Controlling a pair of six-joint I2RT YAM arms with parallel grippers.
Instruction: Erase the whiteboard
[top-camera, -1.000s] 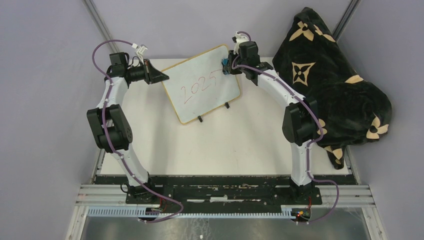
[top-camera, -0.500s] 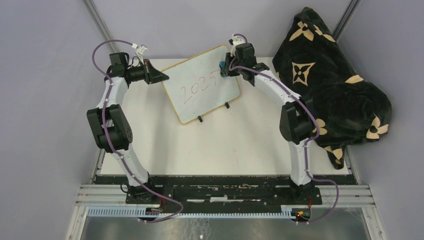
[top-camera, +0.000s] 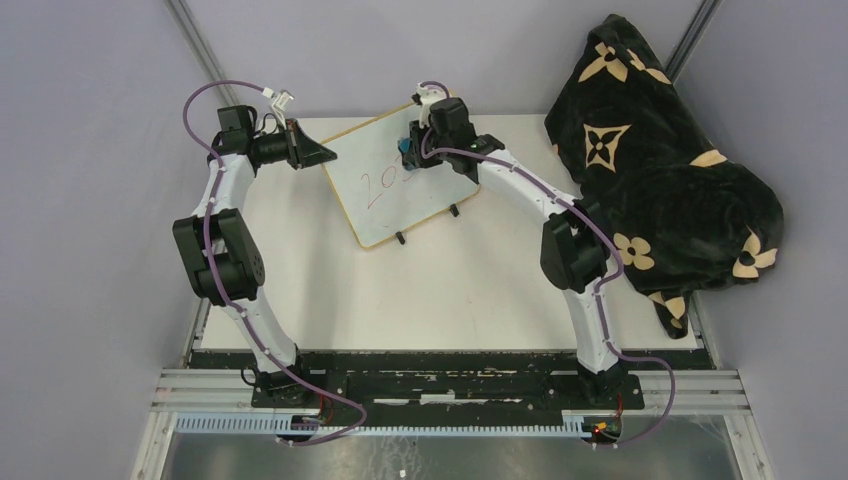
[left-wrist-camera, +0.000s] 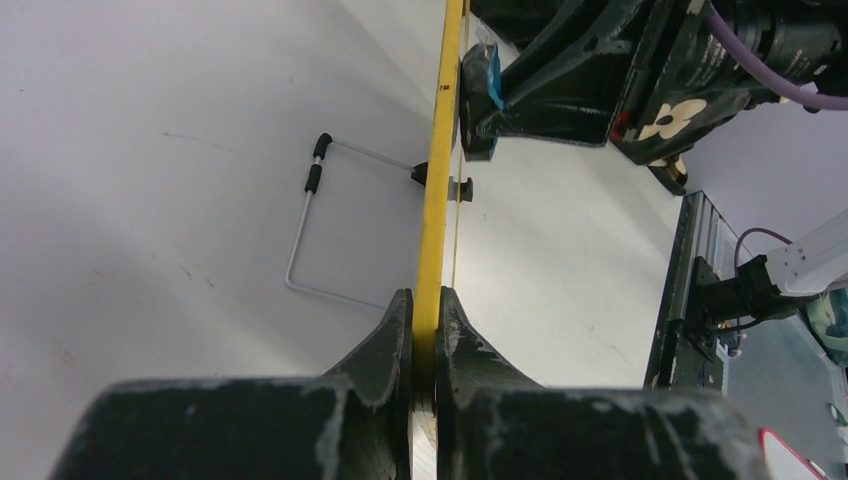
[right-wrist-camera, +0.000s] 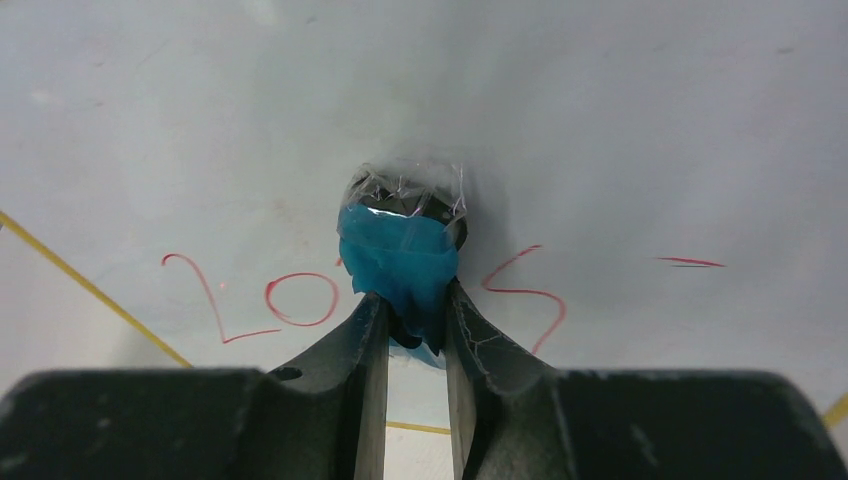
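Left end effector (left-wrist-camera: 425, 300): closed on the thin yellow-wood frame at the left edge of the whiteboard (top-camera: 395, 205), one finger on each face.
Reason for that hold: judged to brace the board so it does not slide or tip while the other arm pushes on its face.
Right end effector (right-wrist-camera: 415, 300): closed on a blue eraser pad (right-wrist-camera: 398, 262) with clear film over its tip, and the tip is pressed against the writing face.
Reason for that hold: the pad sticks out past the fingers, so only the pad meets the board, square to it for wiping.
Whiteboard position: at the far side of the counter (top-camera: 420, 290), between the two arms, leaning back on two small black feet (top-camera: 401, 239) with its writing face towards the right arm. A wire stand (left-wrist-camera: 300, 230) props it from behind.
Writing: red digits (right-wrist-camera: 300, 298) lie to the left of the pad, with a curved stroke and a short dash to its right, so the wiping is judged unfinished.
Blanket (top-camera: 660, 170): black with tan flowers, heaped at the far right, apart from the board.
Containers: none in view, so nothing is held in one.
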